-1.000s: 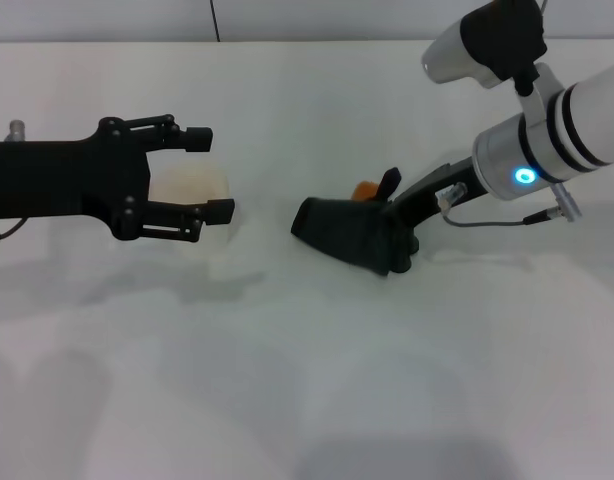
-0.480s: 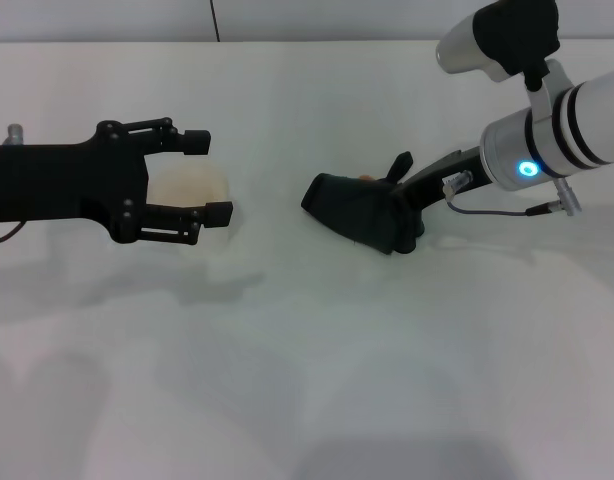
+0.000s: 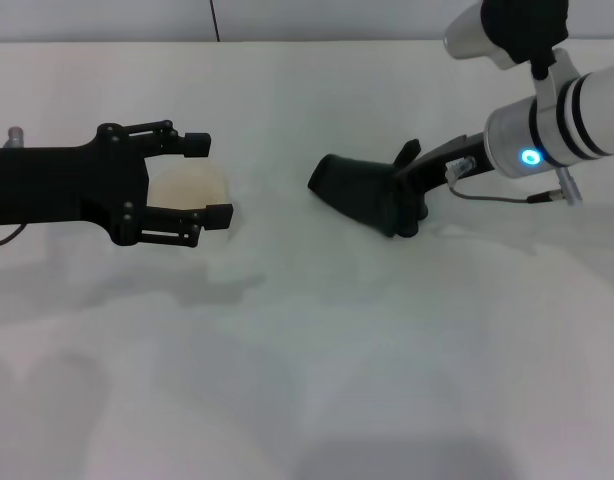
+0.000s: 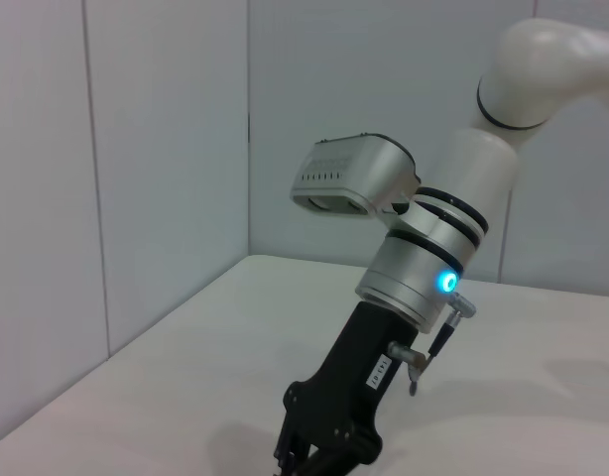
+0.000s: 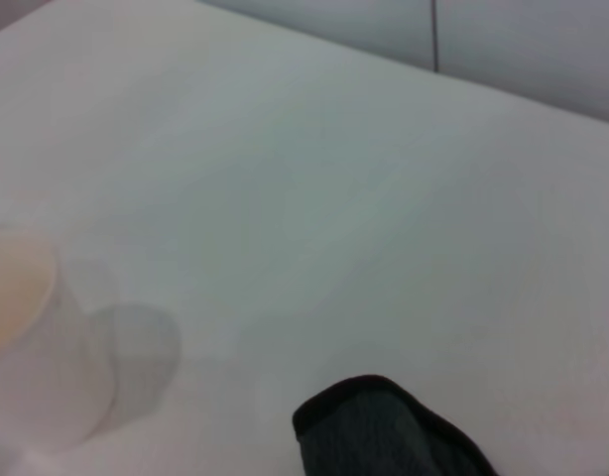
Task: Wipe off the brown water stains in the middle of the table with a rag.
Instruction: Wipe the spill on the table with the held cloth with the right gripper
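Note:
The black rag [image 3: 355,193] lies bunched on the white table [image 3: 307,360], right of the middle. My right gripper [image 3: 406,192] is shut on the rag's right end and presses it to the surface. The brown water stains are hidden; no orange shows beside the rag. The rag's edge also shows in the right wrist view [image 5: 382,432]. My left gripper [image 3: 209,180] is open at the left, its fingers in the air above a whitish plastic cup [image 3: 186,188]. The left wrist view shows my right arm [image 4: 424,268] reaching down to the table.
The cup stands left of the rag with a bare gap between them; it also shows in the right wrist view [image 5: 22,337]. A grey wall runs along the table's far edge [image 3: 287,20]. Bare table lies in front.
My right gripper has dragged the rag toward the far right. The orange-brown stain that showed by the rag's far edge is now covered. The left arm has not moved.

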### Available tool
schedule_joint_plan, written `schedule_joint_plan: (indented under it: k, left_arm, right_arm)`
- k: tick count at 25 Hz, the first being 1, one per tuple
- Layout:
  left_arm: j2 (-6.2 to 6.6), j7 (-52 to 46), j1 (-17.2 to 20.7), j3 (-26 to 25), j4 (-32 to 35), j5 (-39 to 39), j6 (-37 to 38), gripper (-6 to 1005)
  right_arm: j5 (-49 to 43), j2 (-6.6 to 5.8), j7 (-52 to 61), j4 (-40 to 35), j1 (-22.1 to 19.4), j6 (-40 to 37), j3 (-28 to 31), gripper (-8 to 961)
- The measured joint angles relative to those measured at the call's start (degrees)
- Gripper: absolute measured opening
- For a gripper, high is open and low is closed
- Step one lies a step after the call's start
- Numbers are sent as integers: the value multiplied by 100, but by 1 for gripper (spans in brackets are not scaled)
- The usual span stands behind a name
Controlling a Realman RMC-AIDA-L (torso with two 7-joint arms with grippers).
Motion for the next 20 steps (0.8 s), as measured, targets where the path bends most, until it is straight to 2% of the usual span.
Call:
schedule_joint_plan:
  k: [13, 20]
  left_arm:
    - [-11, 0, -3, 0, 0, 0, -5, 887]
    - [-11, 0, -3, 0, 0, 0, -9, 887]
  right_arm:
    - [0, -2, -15, 175, -42, 346, 242, 46]
    - [7, 25, -59, 171, -48, 125, 158, 47]
